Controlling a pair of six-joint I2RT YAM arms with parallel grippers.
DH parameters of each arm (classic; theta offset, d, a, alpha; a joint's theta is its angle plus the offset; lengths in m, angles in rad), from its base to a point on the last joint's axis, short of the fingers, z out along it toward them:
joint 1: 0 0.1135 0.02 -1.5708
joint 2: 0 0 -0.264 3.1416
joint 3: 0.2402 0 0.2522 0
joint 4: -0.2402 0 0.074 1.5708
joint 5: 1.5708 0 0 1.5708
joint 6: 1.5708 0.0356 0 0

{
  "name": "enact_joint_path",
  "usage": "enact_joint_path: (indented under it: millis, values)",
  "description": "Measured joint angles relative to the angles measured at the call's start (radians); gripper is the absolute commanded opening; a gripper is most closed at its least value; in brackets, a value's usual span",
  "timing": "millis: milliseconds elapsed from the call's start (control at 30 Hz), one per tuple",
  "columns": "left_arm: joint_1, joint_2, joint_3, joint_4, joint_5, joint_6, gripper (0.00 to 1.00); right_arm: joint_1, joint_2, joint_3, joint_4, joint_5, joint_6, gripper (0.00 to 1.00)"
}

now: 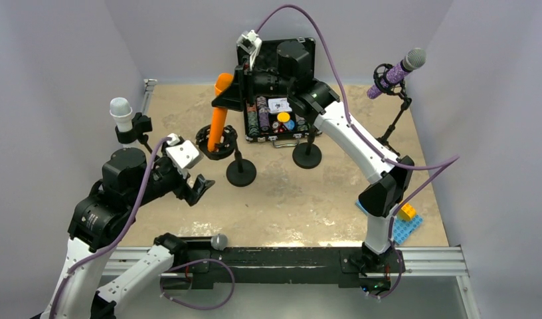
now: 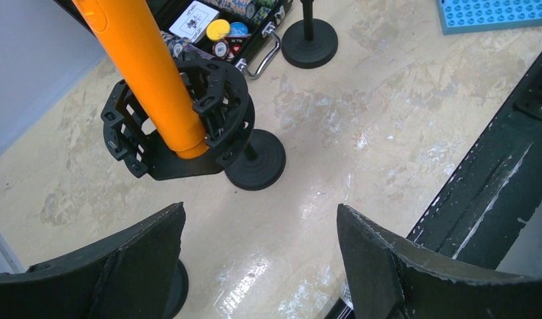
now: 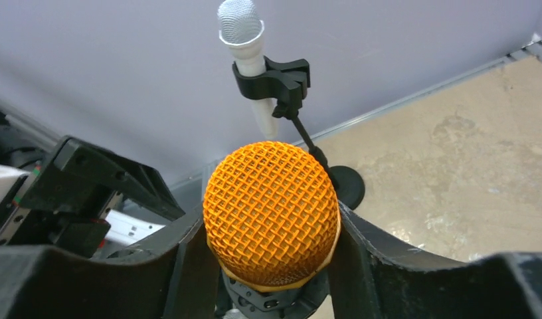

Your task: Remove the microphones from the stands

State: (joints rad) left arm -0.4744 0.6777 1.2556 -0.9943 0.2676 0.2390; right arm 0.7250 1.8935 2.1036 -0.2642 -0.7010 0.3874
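We find a tan table with 4 microphone stands on it and an open case of poker chips at the back.

The right arm reaches across to the middle stand. The left arm sits low on its own side.

The middle stand is a round black base with a short post and a caged shock mount at its top.

The orange microphone stands in that mount, tilted, its tail end seated in the ring.

The right gripper is closed on the microphone's upper body, with a finger pressed against each side just below the grille.

The left gripper is spread wide and holds nothing. It hovers near the shock mount, apart from it.

In our judgement the grasp is made and the extraction is the step in hand. The next move calls for a pull along the microphone's own tilted axis, up and out of the ring. A sideways pull could tip the stand. The left gripper is placed to steady the mount if needed.

The microphone has a smooth, slightly tapered orange body and a rounded orange mesh grille. We see no cable on it.
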Motion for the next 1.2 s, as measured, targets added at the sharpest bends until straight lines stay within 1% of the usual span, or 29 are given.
enact_joint_path:
  millis: [33,67,167,333,400,433,533,700,800,900,967,1033,1200]
  values:
    - [0.003,0.004,0.000,0.009,0.008,-0.006,0.87,0.001,0.000,0.007,0.004,-0.006,0.003,0.14]
    - [0.004,0.007,0.000,0.016,0.013,-0.012,0.86,0.001,0.000,0.013,0.007,-0.016,-0.005,0.10]
    - [0.004,0.017,0.000,0.041,0.032,-0.026,0.85,0.002,0.000,0.051,0.011,-0.034,-0.026,0.08]
    - [0.005,0.037,0.000,0.069,0.103,-0.047,0.82,0.002,0.000,0.161,0.023,-0.051,-0.057,0.07]
    - [0.005,0.046,0.004,0.077,0.122,-0.051,0.82,0.001,-0.006,0.205,0.035,-0.050,-0.071,0.04]
    - [0.005,0.053,0.013,0.080,0.132,-0.054,0.81,0.001,-0.010,0.221,0.041,-0.050,-0.080,0.01]
    - [0.007,0.086,0.075,0.094,0.169,-0.053,0.82,0.001,-0.040,0.240,0.047,-0.046,-0.120,0.00]
    - [0.008,0.134,0.221,0.130,0.281,0.046,0.87,-0.026,-0.138,0.200,0.046,-0.063,-0.156,0.00]
    - [0.008,0.153,0.285,0.163,0.324,0.098,0.88,-0.048,-0.208,0.146,0.048,-0.099,-0.175,0.00]
    - [0.008,0.212,0.381,0.206,0.363,0.115,0.88,-0.063,-0.263,0.091,0.049,-0.158,-0.192,0.00]
    - [0.008,0.251,0.423,0.251,0.381,0.108,0.88,-0.064,-0.283,0.061,0.055,-0.212,-0.197,0.00]
    - [0.008,0.287,0.448,0.304,0.394,0.081,0.84,-0.064,-0.295,0.033,0.064,-0.254,-0.195,0.00]
    - [0.008,0.387,0.466,0.425,0.471,-0.037,0.80,-0.063,-0.297,0.004,0.079,-0.338,-0.189,0.00]
